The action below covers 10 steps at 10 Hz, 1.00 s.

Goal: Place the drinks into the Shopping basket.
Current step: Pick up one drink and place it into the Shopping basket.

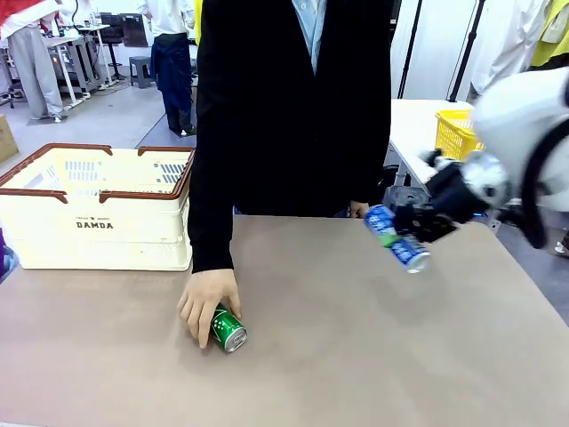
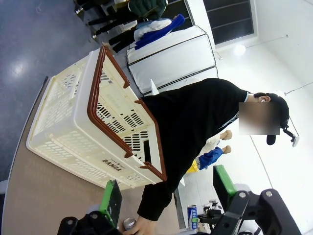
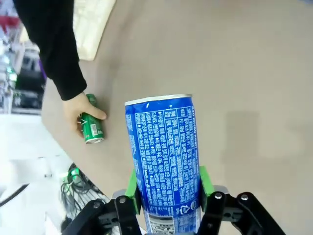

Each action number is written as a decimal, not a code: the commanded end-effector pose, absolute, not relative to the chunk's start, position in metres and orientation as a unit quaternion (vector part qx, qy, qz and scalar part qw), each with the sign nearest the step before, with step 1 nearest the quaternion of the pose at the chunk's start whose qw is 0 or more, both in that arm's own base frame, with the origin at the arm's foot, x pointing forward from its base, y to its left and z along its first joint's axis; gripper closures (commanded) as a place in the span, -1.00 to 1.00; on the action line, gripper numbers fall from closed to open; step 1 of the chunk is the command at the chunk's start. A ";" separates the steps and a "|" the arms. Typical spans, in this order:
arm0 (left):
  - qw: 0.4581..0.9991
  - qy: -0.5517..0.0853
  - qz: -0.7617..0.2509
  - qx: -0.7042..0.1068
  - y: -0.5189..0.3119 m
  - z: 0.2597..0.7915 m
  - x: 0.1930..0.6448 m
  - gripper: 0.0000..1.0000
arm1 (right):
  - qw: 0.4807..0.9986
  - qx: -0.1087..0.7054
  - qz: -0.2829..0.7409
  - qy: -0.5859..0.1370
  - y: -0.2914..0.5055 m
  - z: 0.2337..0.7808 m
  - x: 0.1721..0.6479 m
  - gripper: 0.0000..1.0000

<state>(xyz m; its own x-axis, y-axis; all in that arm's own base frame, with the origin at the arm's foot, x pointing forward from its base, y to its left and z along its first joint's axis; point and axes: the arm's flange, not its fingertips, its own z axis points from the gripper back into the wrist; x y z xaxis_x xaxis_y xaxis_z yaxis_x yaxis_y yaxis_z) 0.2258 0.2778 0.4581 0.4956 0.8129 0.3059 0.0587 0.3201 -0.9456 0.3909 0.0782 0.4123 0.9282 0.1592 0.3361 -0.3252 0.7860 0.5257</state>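
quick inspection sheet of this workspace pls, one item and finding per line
surface: brown table, no spills seen
job's things: blue can tilted above the table in the right gripper; green can lying under a person's hand; Shopping basket at far left, no can seen inside
clutter: nothing seen
grippers: left gripper open, holding nothing; right gripper shut on blue can
cables: black cable looping by the right arm
surroundings: person in black at far side; yellow mesh basket on a white table behind
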 end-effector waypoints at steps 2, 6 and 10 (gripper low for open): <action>0.694 -0.420 0.269 -0.519 0.279 0.459 0.224 -1.00 | 0.931 0.316 0.061 -0.171 0.043 0.418 0.358 1.00; 0.694 -0.420 0.269 -0.519 0.279 0.459 0.224 -1.00 | 0.934 0.312 0.057 -0.163 0.058 0.415 0.374 1.00; 0.694 -0.420 0.269 -0.519 0.279 0.459 0.224 -1.00 | 0.943 0.251 0.166 -0.145 0.182 0.387 0.417 1.00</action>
